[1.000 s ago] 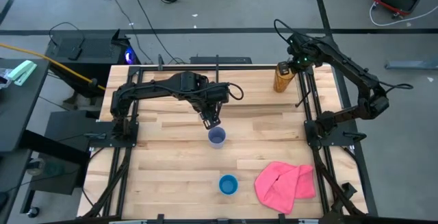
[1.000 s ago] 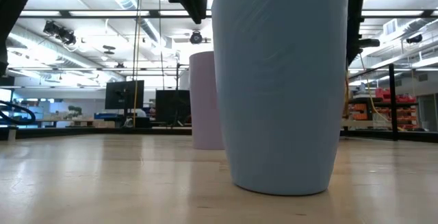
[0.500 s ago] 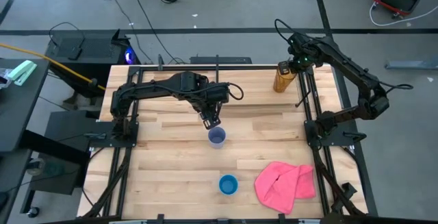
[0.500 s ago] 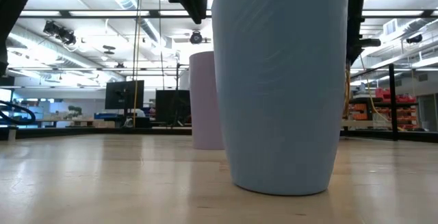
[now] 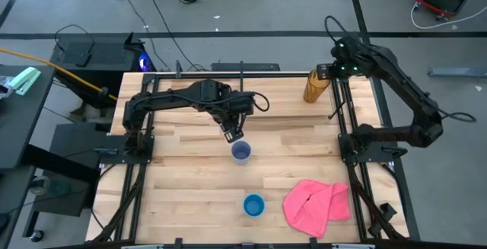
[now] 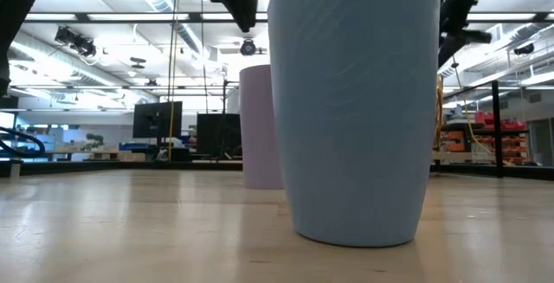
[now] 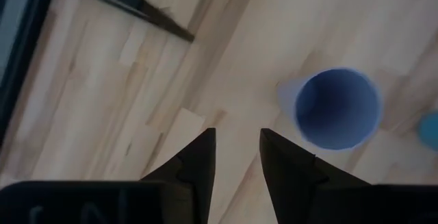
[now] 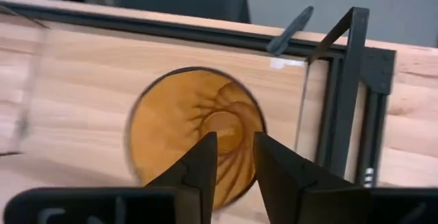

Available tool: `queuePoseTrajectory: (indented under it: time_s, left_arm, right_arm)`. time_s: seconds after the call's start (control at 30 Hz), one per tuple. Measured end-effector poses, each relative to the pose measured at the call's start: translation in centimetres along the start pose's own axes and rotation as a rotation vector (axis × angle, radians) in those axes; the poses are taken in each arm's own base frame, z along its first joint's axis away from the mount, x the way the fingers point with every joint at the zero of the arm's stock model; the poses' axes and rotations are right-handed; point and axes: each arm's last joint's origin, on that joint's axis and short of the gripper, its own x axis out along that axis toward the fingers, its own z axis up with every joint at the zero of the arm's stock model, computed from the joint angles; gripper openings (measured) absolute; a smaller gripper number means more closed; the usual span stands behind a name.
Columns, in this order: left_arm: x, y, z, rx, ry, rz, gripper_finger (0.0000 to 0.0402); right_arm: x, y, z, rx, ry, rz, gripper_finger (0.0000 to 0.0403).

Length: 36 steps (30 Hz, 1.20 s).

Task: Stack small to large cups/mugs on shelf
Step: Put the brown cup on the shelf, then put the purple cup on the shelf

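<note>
amber cup (image 5: 315,86): upright, mouth up, translucent ribbed plastic, back right corner of the shelf (image 5: 190,169)
lavender cup (image 5: 241,153): upright, smooth, mid-shelf
blue cup (image 5: 253,205): upright, short, near front
right gripper (image 5: 326,71): fingers apart, empty, above amber cup
left gripper (image 5: 233,134): fingers slightly apart, empty, beside lavender cup

Left arm is reaching in from the left side, elbow bent, stretching toward the middle of the table, and the left gripper (image 5: 235,134) is pointing down there. Its fingers (image 7: 198,161) are sitting with a narrow gap between them, nothing in between.

Right arm is folding up from its base on the right and arching over to the far right corner, with the right gripper (image 5: 323,71) hanging up there. Its fingers (image 8: 204,166) are parted a bit too, gripping nothing.
</note>
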Motion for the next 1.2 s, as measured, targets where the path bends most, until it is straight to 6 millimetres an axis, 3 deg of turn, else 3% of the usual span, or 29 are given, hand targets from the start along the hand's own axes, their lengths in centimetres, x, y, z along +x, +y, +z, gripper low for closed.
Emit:
queuePoseTrajectory:
  time_s: [0.33,0.53,0.77,1.2]
  left_arm:
    - [4.2,-0.8,-1.1,-0.017,0.121,0.036,0.0116]
    - [4.7,-1.2,-0.7,-0.116,0.094,-0.018,0.0123]
    - [4.9,-2.5,-0.6,-0.206,0.097,-0.118,0.0117]
    - [6.5,-4.8,-1.1,-0.276,0.149,-0.096,0.0118]
  right_arm:
    - [-6.1,-0.8,-5.0,-0.026,-0.010,0.324,0.0103]
    - [-8.3,-1.5,-7.8,-0.127,-0.003,0.428,0.0103]
    - [-9.1,-2.3,-10.1,-0.266,0.093,0.453,0.0103]
    - [-8.8,-1.1,-10.2,-0.435,0.150,0.493,0.0103]
